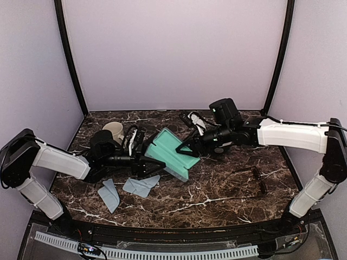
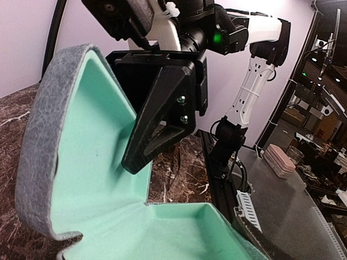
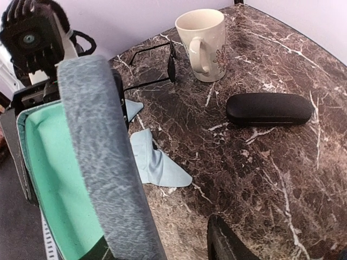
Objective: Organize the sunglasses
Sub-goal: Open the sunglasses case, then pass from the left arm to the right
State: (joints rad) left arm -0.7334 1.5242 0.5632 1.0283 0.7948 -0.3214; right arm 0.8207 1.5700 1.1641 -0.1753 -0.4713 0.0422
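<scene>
The blue-grey case (image 1: 172,153) is held open above mid-table, its teal lining (image 2: 92,179) showing. My left gripper (image 1: 147,164) grips the case's base from the left; its fingers (image 3: 122,111) flank the base. My right gripper (image 1: 191,147) straddles the raised lid (image 3: 100,157). One finger (image 2: 160,114) is against the teal inside, and the other finger (image 3: 227,244) stands well clear of the grey outside. One pair of sunglasses (image 1: 255,176) lies unfolded on the marble at the right. A second pair of sunglasses (image 3: 154,65) lies beside the mug.
A cream mug (image 1: 114,130) stands at the back left. A black oblong case (image 3: 269,108) lies shut on the marble to the right of it. Two pale blue cloths (image 1: 109,195) (image 1: 141,185) lie near the front left. Black frame posts rise at the back corners.
</scene>
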